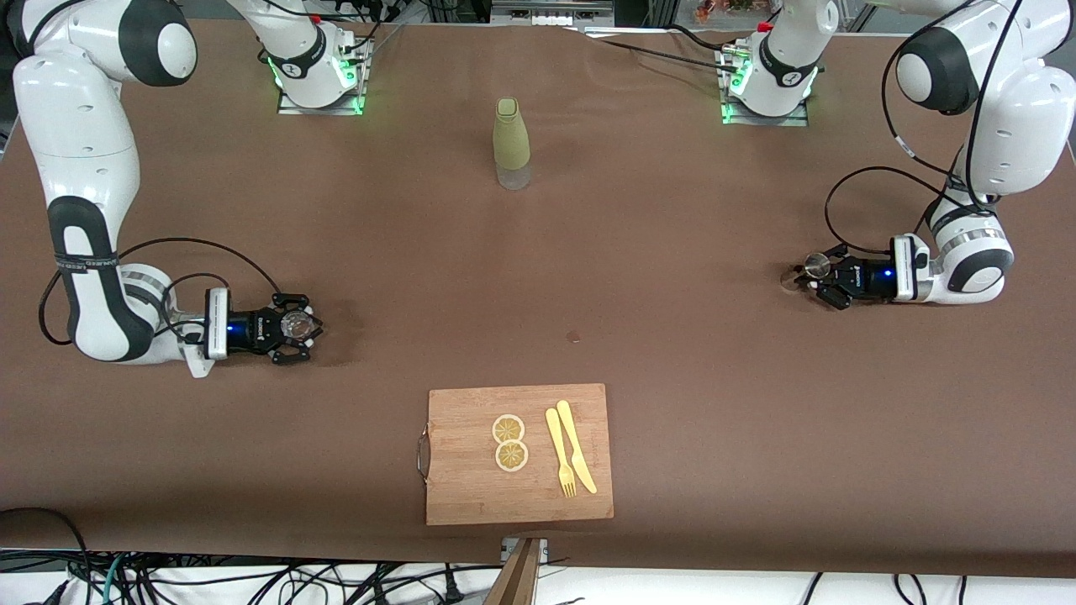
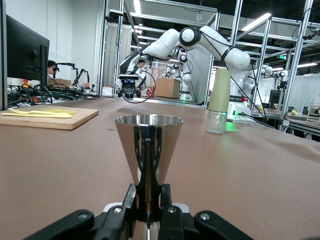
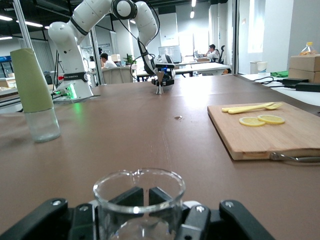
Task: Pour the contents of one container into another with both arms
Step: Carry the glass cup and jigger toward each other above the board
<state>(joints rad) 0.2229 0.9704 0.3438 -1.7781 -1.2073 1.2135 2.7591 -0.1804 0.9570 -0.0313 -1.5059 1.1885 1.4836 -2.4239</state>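
Observation:
A steel double-cone jigger [image 1: 815, 265] stands on the table toward the left arm's end. My left gripper [image 1: 809, 277] lies low over the table and is shut on it. In the left wrist view the fingers pinch the narrow waist of the jigger [image 2: 148, 145], with the left gripper [image 2: 148, 202] under the wide upper cone. Toward the right arm's end, my right gripper [image 1: 298, 330] is shut on a clear glass beaker [image 1: 294, 322]. The right wrist view shows the beaker [image 3: 139, 197] upright between the fingers of the right gripper [image 3: 141, 212]. I cannot tell what either container holds.
A bottle with a pale green sleeve [image 1: 511, 139] stands mid-table, nearer the arms' bases. A wooden cutting board [image 1: 471, 487] lies near the front edge with two lemon slices [image 1: 509, 442], a yellow knife [image 1: 577, 445] and a yellow fork [image 1: 559, 454].

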